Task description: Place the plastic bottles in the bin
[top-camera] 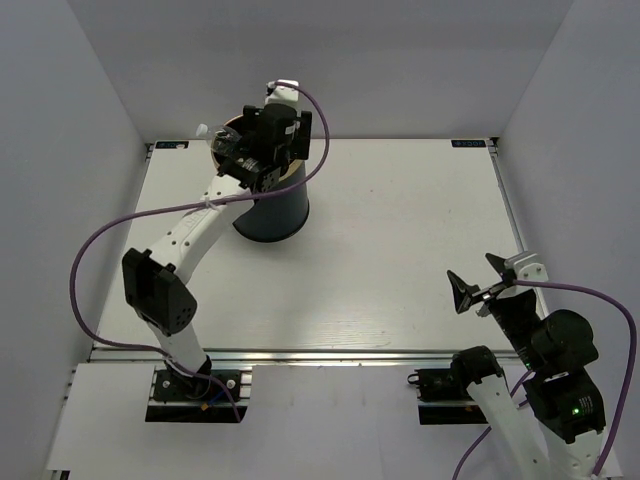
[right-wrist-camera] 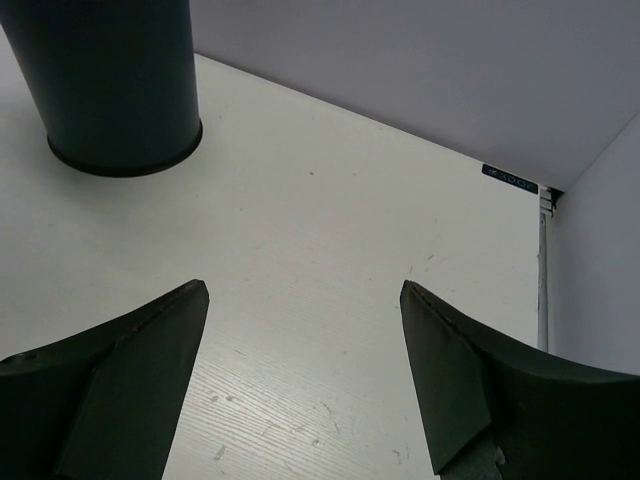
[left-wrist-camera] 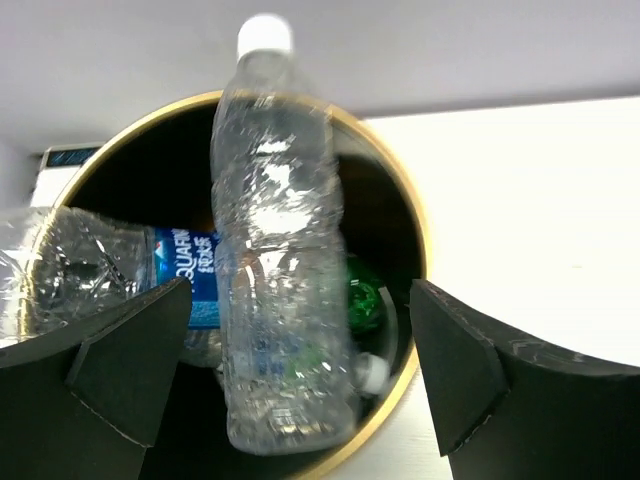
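1. White table (top-camera: pixel 400 250) shows no bottle outside the bin (left-wrist-camera: pixel 415 230).
2. Left gripper (left-wrist-camera: pixel 300 290): jaws spread, clear bottle (left-wrist-camera: pixel 280 250) untouched between them, base inside the rim.
3. Beneath the jaws, blue-labelled bottle (left-wrist-camera: pixel 185 265) and green bottle (left-wrist-camera: pixel 362 295) lie binned.
4. Right gripper (right-wrist-camera: pixel 305 290): jaws spread, empty; task looks nearly done.

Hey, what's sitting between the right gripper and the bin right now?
Nothing but bare table. The right wrist view shows that stretch between the open right gripper and the bin, and the top view agrees.
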Controlling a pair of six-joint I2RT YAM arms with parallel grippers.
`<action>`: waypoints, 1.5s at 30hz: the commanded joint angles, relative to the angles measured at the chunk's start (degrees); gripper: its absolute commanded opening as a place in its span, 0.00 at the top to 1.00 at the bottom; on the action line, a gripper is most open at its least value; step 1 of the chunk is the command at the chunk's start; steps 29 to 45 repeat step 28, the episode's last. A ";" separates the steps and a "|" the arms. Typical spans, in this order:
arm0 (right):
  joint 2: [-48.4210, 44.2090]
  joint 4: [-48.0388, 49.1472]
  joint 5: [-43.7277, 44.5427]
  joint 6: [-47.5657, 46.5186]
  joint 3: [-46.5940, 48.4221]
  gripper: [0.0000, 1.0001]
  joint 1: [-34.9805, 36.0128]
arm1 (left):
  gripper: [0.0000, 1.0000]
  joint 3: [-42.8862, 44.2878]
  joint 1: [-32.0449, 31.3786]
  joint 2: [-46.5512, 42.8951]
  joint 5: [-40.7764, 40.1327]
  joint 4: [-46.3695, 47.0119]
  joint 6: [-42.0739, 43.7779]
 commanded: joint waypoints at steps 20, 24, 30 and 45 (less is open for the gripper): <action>18.58 6.26 -10.96 3.32 0.73 0.10 -0.22 | 0.00 -32.15 -3.19 -39.28 59.01 3.95 1.44; 17.36 8.10 -11.83 4.91 -1.20 0.10 -0.22 | 0.00 -39.81 -3.19 -47.28 57.51 4.56 3.38; 14.71 10.65 -12.45 3.77 -4.28 0.10 -0.40 | 0.00 -45.16 -3.19 -51.24 56.46 5.27 5.48; 14.71 10.65 -12.45 3.77 -4.28 0.10 -0.40 | 0.00 -45.16 -3.19 -51.24 56.46 5.27 5.48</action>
